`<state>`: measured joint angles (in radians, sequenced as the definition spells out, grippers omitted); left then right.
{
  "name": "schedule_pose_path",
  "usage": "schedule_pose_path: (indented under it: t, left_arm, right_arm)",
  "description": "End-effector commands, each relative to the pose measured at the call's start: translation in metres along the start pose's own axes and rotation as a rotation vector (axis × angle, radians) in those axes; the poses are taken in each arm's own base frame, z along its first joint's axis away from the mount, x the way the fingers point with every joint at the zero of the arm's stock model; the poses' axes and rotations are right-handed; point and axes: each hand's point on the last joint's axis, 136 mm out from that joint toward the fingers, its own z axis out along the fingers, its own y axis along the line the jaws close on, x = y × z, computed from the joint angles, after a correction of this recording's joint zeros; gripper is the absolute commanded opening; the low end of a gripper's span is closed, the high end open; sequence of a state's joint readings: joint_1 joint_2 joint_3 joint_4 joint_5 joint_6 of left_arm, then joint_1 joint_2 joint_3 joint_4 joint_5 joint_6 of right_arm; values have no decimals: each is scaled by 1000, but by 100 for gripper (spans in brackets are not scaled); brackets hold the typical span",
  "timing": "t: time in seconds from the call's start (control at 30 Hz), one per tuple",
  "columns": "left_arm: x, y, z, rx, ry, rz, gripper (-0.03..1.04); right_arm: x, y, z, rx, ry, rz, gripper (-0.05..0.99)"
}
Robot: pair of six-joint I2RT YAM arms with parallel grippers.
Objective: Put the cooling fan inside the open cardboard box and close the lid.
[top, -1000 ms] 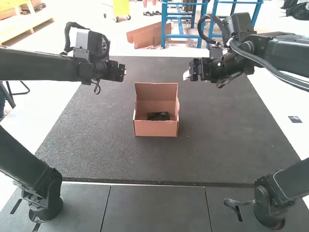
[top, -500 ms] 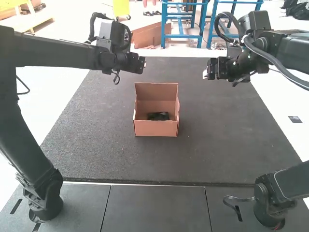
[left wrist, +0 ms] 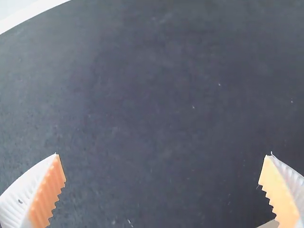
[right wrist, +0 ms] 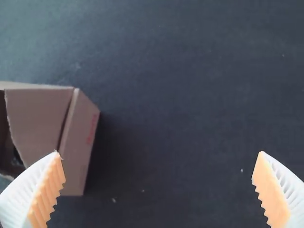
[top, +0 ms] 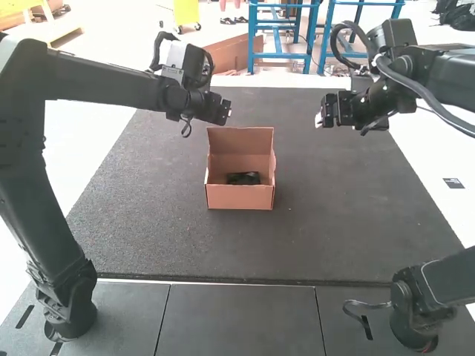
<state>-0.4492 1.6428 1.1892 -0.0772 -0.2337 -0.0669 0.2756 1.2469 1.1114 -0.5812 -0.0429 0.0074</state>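
Observation:
An open cardboard box (top: 240, 178) stands in the middle of the dark mat (top: 148, 200), its lid upright at the back. The black cooling fan (top: 243, 178) lies inside it. My left gripper (top: 223, 108) hangs above the mat just behind the box's back left corner, and its white ribbed fingers (left wrist: 40, 192) with orange pads stand wide open over bare mat. My right gripper (top: 324, 111) hovers behind and to the right of the box, also wide open and empty. The right wrist view catches the box (right wrist: 45, 130) from the side beside one finger (right wrist: 40, 190).
The dark mat (left wrist: 166, 95) covers most of the table, with white floor beyond its left and right edges. Flat cardboard pieces (top: 226, 52) and blue frames (top: 286, 33) stand behind the mat's far edge.
My left gripper has swung rightward to the box's back left corner. My right gripper has drawn back to the right, away from the box.

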Motion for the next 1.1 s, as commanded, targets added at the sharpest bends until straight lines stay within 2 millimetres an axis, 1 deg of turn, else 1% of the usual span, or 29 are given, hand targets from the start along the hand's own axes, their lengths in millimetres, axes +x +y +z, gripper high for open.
schedule_pose_path:
  t: [0.0,0.17,0.4,0.47,0.53,0.67,0.83,0.93,1.07]
  left_arm:
    - [-11,-12,-6,23,-17,21,97]
    - [-3,-30,-11,55,21,47,97]
    - [16,-54,-23,100,91,79,97]
    - [20,-57,-25,105,107,78,97]
    - [25,-58,-26,108,125,71,97]
    - [46,-57,-25,104,181,88,97]
    - [74,-56,-22,103,227,105,97]
    - [80,-57,-19,105,212,119,97]
    - [84,-58,-16,104,194,133,97]
  right_arm:
    - [-17,-16,-11,55,-54,9,90]
    - [-17,-25,-8,70,-48,20,90]
    - [-22,-25,-5,65,-49,20,90]
    - [-22,-25,-4,64,-51,20,90]
    - [-23,-24,-4,59,-54,19,90]
    - [-23,-21,-4,42,-51,19,90]
    - [-24,-36,-5,67,-54,48,90]
    - [-23,-47,-6,83,-57,71,90]
    - [-19,-48,-5,56,-46,94,90]
